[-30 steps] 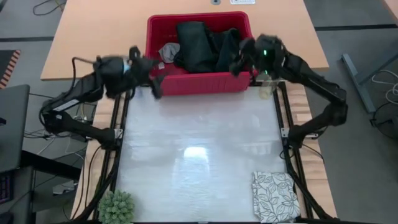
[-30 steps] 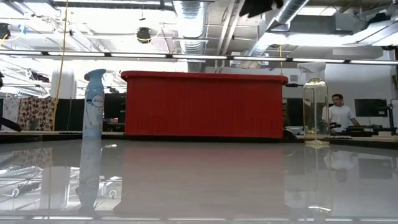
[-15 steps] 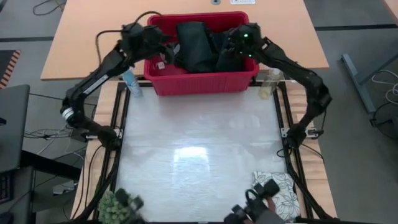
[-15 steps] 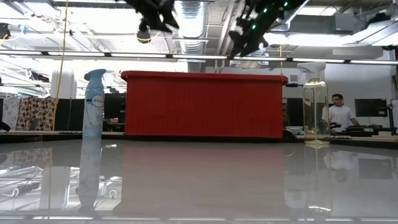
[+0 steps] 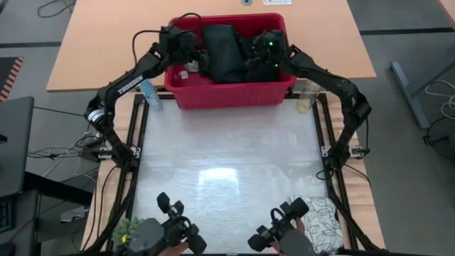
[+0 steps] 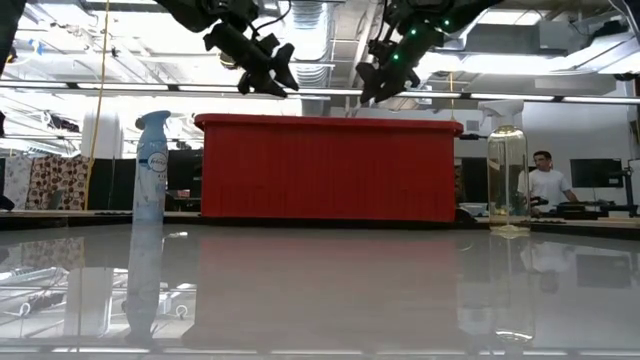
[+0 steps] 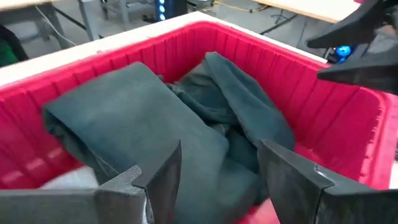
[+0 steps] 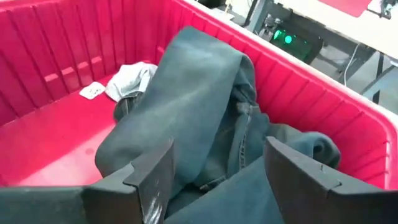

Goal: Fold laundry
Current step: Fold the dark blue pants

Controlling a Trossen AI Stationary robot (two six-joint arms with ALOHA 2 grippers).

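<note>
The laundry's dark blue-black jeans (image 5: pixel 226 51) lie bunched in the red basket (image 5: pixel 227 94) at the table's far edge. A small grey cloth (image 8: pixel 127 81) lies on the basket floor beside them. A white leaf-print cloth (image 5: pixel 323 217) lies folded at the near right corner. My left gripper (image 5: pixel 190 51) hovers open over the basket's left part, above the jeans (image 7: pixel 155 118). My right gripper (image 5: pixel 260 57) hovers open over the right part, above the jeans (image 8: pixel 186 106). In the low view both hang just above the rim, the left gripper (image 6: pixel 262 70) and the right gripper (image 6: pixel 385 75).
A blue-and-white spray bottle (image 5: pixel 149 92) stands left of the basket and a clear bottle (image 5: pixel 306 96) stands right of it. A small green plant (image 5: pixel 128 231) sits at the near left corner. Two dark hand-held grips (image 5: pixel 174 227), each with a hand (image 5: pixel 288 231), reach over the near edge.
Both grippers have swung from outside the basket's near corners toward the far edge and inward over it, and have sunk toward the jeans. The left has travelled farther and rolled. Two hand-held grips have come in at the near edge, partly covering the leaf-print cloth.
</note>
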